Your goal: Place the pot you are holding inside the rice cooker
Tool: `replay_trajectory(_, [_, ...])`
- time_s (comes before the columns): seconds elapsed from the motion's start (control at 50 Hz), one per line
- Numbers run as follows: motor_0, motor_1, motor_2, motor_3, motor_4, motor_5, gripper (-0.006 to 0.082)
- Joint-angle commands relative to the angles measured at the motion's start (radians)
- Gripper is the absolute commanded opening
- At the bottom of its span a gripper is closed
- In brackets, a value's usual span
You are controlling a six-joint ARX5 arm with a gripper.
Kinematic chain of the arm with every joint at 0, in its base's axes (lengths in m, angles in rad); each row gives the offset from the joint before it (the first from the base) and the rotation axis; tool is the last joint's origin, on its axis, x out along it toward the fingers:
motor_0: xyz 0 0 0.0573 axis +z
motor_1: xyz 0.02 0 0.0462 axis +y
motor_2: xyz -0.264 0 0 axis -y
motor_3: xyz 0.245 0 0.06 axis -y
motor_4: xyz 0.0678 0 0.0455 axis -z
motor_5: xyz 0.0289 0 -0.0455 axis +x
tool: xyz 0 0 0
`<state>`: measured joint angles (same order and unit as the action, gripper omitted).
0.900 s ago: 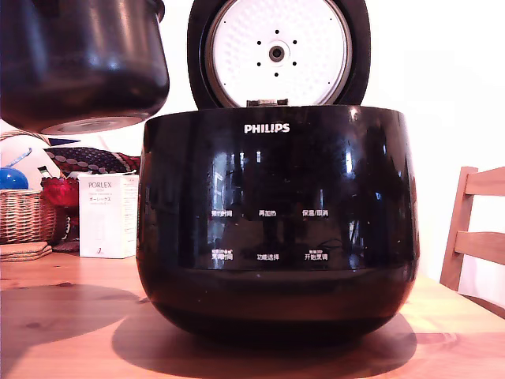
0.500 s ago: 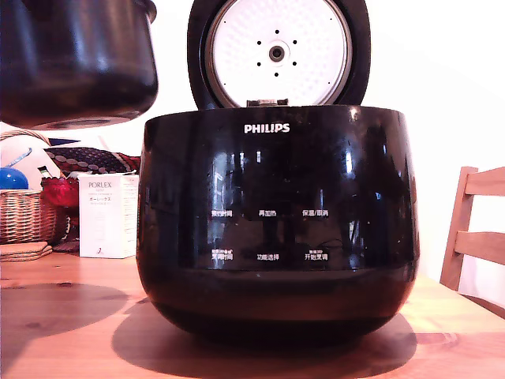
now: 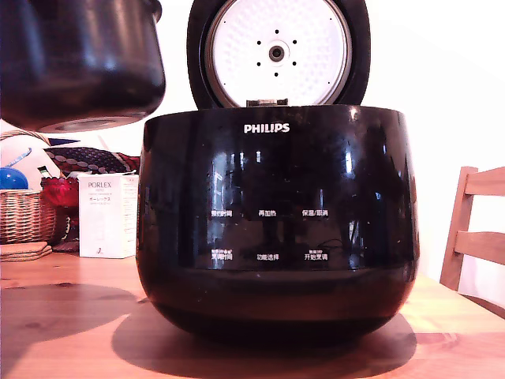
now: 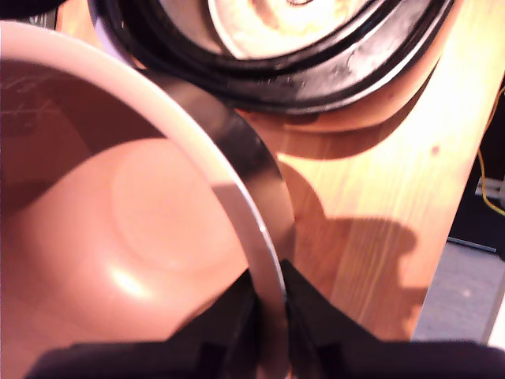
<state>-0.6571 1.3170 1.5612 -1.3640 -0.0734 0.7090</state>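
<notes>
Your rice cooker [image 3: 276, 221] fills the middle of the wooden worktop [image 3: 71, 324], lid [image 3: 278, 52] hinged up and open, dimpled plate facing you. The pot [image 3: 79, 63] hangs in the air at the exterior view's left, beside the cooker and clear of it, its grey base about level with the cooker's rim. The claw [image 4: 268, 316] is clamped on the pot's rim, one finger inside, one outside. Your risk, I judge: with only that thin rim pinched, the pot can swing or slip, and moving across this low could knock its base against the cooker's edge or the raised lid.
</notes>
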Motion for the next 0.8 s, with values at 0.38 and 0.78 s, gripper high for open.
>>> replay_trajectory(0.38, [-0.101,-0.021,0.039,0.145,0.108,-0.015,-0.0024])
replay_trajectory(0.78, [-0.183,0.0,0.039,0.257,0.209,-0.055,-0.0024])
